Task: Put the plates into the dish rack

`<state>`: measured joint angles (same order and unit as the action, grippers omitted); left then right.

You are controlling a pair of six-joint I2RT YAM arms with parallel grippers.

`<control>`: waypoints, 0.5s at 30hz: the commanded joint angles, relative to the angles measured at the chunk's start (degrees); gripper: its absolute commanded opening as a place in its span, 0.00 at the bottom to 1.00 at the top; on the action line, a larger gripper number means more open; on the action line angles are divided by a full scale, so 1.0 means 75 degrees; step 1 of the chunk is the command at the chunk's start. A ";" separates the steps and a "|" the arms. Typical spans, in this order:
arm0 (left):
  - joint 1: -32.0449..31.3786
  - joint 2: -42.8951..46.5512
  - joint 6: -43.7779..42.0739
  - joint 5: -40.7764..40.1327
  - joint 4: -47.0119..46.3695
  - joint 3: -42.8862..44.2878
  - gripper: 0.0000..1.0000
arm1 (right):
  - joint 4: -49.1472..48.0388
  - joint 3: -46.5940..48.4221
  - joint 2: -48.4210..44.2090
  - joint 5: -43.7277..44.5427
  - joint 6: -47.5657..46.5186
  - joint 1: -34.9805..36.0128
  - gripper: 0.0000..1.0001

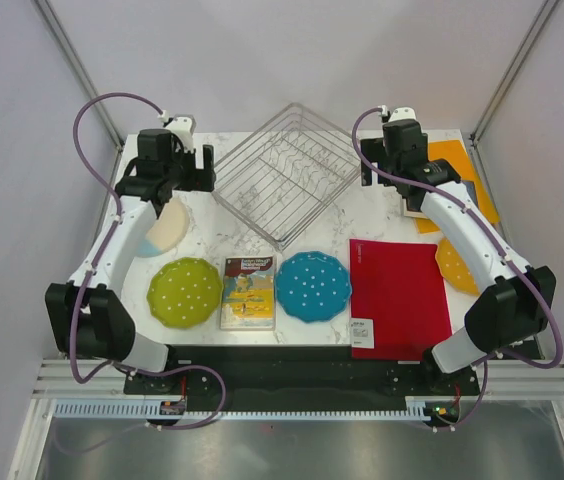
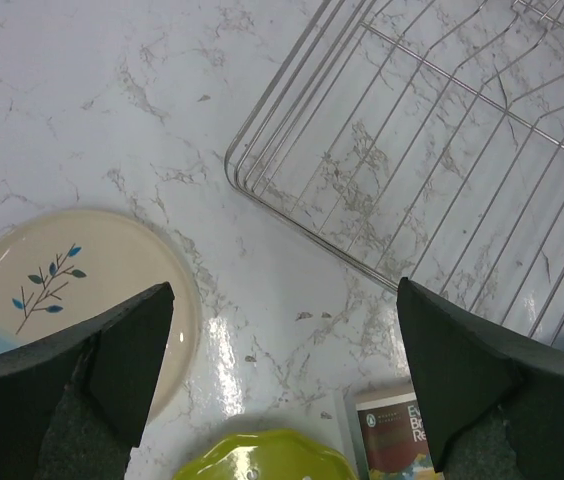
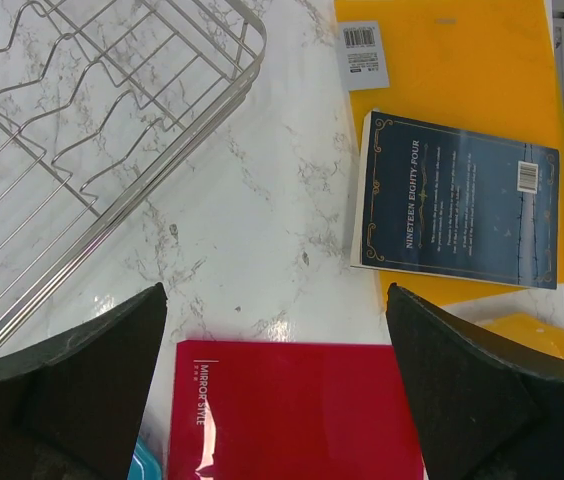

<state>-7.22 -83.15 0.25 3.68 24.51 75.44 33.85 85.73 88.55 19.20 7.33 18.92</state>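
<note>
The silver wire dish rack (image 1: 287, 185) stands empty at the back middle of the table. On the table lie a cream-and-pale-blue plate (image 1: 167, 228), a lime green plate (image 1: 184, 292), a teal plate (image 1: 313, 286) and an orange-yellow plate (image 1: 454, 265) that is partly under my right arm. My left gripper (image 2: 284, 290) is open and empty, high above bare table between the cream plate (image 2: 82, 270), the lime plate (image 2: 262, 455) and the rack's corner (image 2: 442, 150). My right gripper (image 3: 276, 290) is open and empty, high above the table beside the rack (image 3: 92, 110).
An illustrated book (image 1: 248, 292) lies between the lime and teal plates. A red folder (image 3: 292, 410) lies at the front right. A dark blue book (image 3: 457, 200) rests on a yellow sheet (image 3: 442, 60) at the back right.
</note>
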 commanded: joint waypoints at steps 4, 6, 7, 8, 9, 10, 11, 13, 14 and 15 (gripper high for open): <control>-0.0021 -0.0899 -0.2080 0.0224 -0.0339 0.1073 0.99 | -0.0142 0.0030 0.0110 -0.0192 -0.0016 0.0032 0.98; 0.0049 -0.1368 -0.2527 0.0247 -0.0327 0.1460 0.98 | -0.0072 0.0076 0.0425 -0.0240 0.0262 0.0032 0.98; 0.0096 -0.1509 -0.2994 0.0537 -0.0304 0.1577 0.95 | 0.0010 0.0135 0.0601 -0.0298 0.0473 0.0032 0.98; 0.0131 -0.1777 -0.3161 0.0587 -0.0303 0.1799 0.91 | 0.0196 0.0356 0.0800 -0.0426 0.0673 0.0021 0.98; 0.0178 -0.1942 -0.3290 0.0575 -0.0292 0.1952 0.90 | 0.0291 0.0474 0.1011 -0.0578 0.0860 0.0032 0.97; 0.0224 -0.2095 -0.3361 0.0506 -0.0303 0.2116 0.89 | 0.0338 0.0614 0.1408 -0.0963 0.1268 0.0032 0.96; 0.0260 -0.2282 -0.3373 0.0459 -0.0280 0.2442 0.88 | 0.0385 0.0871 0.1586 -0.1164 0.1423 0.0032 0.94; 0.0400 -0.2821 -0.3350 0.0539 -0.0047 0.2842 0.86 | 0.0421 0.1177 0.2101 -0.1690 0.1821 0.0032 0.91; 0.0447 -0.3008 -0.3362 0.0621 0.0128 0.3319 0.85 | 0.0444 0.1491 0.2242 -0.1832 0.1904 0.0032 0.90; 0.0529 -0.3451 -0.3338 0.0715 0.0606 0.3614 0.85 | 0.0433 0.1645 0.2522 -0.1961 0.1951 0.0044 0.90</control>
<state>-5.26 -102.89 -19.99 6.57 24.45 93.43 35.79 91.74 102.69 11.68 15.46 18.92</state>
